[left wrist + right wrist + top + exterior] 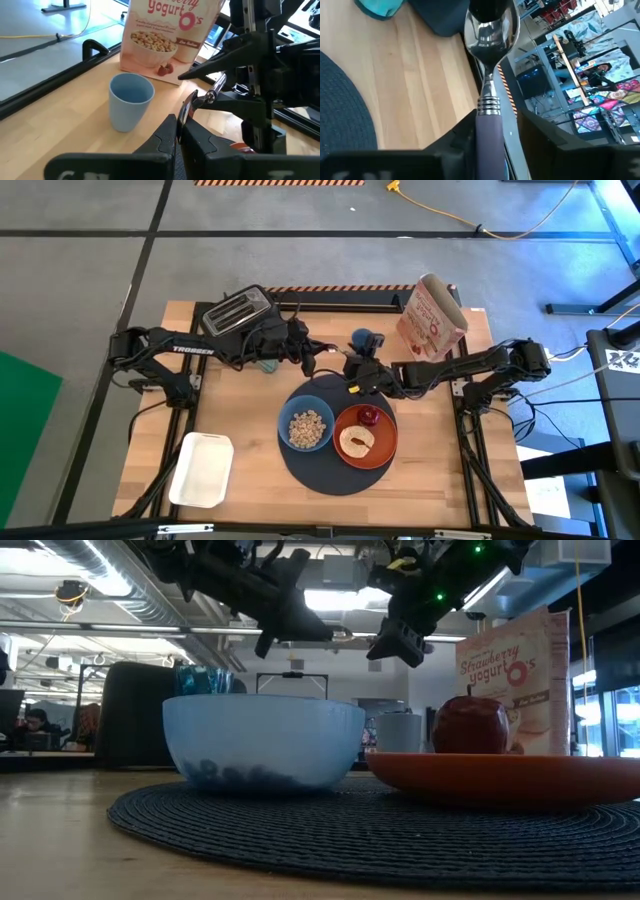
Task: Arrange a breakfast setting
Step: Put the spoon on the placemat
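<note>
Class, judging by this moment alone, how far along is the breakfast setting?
Done: bowl with cereal and plate with bread and fruit sit on the mat. In hand: the spoon is passing between the left gripper and right gripper above the table. Left: place the spoon; the cup stands off the mat.

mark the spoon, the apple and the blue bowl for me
spoon (492,25), right wrist view, on the shiny bowl of the spoon.
apple (470,726), low view, on its red side.
blue bowl (262,738), low view, on the outer wall.
</note>
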You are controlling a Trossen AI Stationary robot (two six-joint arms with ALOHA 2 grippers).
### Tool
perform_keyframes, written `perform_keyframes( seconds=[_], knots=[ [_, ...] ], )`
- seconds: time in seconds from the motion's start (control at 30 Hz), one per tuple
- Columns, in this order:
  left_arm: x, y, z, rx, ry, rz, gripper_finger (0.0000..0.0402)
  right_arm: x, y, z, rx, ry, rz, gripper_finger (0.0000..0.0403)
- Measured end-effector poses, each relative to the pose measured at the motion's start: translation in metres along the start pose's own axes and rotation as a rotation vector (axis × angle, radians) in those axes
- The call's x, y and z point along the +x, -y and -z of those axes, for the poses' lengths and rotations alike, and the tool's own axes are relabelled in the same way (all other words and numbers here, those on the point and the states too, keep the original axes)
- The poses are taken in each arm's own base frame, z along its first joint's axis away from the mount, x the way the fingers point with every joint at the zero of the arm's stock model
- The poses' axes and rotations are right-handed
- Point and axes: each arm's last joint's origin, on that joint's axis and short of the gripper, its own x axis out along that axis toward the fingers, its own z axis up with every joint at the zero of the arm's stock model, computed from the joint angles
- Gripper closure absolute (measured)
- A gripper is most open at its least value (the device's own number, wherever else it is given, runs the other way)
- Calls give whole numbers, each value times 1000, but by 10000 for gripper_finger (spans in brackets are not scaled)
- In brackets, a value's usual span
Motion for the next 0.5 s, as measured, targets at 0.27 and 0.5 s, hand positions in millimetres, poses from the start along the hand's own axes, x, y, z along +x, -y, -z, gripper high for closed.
perform_keyframes(
  seconds=[0.27, 0.5],
  knots=[
    [0, -3, 1, 5, -9, -27, 391, 0, -1, -1, -1, 23, -50, 331],
    [0, -2, 1, 5, -9, -26, 391, 0, -1, -1, -3, 25, -52, 333]
  ],
)
